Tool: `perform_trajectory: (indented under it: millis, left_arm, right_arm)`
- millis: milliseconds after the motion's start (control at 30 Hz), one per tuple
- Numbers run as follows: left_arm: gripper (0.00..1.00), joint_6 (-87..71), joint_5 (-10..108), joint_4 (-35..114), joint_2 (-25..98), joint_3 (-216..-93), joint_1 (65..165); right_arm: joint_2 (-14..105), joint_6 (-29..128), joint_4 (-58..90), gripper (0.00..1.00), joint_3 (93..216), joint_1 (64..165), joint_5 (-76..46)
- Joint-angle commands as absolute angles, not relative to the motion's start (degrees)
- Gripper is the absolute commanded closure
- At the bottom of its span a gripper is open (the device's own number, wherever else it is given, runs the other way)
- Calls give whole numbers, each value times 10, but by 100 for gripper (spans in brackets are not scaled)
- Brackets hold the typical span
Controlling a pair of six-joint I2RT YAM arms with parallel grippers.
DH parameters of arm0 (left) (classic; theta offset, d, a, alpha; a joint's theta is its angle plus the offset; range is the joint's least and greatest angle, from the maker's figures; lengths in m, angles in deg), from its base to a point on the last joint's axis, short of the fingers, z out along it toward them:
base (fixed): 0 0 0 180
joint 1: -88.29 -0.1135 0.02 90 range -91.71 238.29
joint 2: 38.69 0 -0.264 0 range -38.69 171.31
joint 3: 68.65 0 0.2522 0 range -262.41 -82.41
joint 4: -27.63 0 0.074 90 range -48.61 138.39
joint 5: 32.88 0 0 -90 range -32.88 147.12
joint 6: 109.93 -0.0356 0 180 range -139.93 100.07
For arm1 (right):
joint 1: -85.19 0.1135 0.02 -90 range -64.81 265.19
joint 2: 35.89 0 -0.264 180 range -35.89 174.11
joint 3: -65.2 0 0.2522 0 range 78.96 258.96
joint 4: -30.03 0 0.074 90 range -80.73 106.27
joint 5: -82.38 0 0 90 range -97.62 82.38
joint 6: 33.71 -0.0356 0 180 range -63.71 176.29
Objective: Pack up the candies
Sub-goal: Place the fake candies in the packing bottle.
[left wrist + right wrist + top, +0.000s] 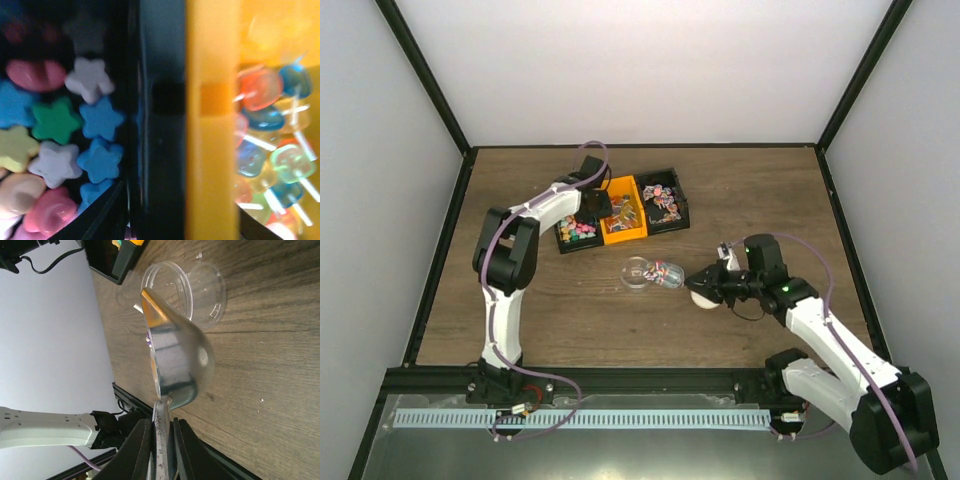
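Observation:
The candies fill three bins. Star-shaped candies (pixel 100 120) lie in a black bin (pixel 578 232), and clear lollipops lie in the orange bin (pixel 623 218). My left gripper (pixel 597 205) hovers low over the wall between these two bins. Its fingers (pixel 100 215) stand apart at the frame's lower corners, open, with nothing held. My right gripper (pixel 161 427) is shut on the handle of a metal scoop (pixel 175 360). The scoop, with a few candies (pixel 667 272) in it, is tilted at the mouth of the clear jar (pixel 200 285).
A second black bin (pixel 663 197) of wrapped sweets sits right of the orange one. A cream round lid (pixel 703 297) lies on the wooden table (pixel 770 200) under my right gripper. A black frame rail (pixel 620 375) runs along the near edge.

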State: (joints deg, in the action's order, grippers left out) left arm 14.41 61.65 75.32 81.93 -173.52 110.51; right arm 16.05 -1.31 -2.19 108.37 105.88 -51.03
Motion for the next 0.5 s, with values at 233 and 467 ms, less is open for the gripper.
perform_trajectory:
  millis: [233, 467]
  left_arm:
    - [58, 148, 595, 778, 844, -1722, 1108]
    - [58, 147, 600, 779, 843, -1725, 1107]
  right_arm:
    - [205, 45, -125, 99, 1200, 1099, -443]
    - [251, 92, -211, 99, 1275, 1113, -412]
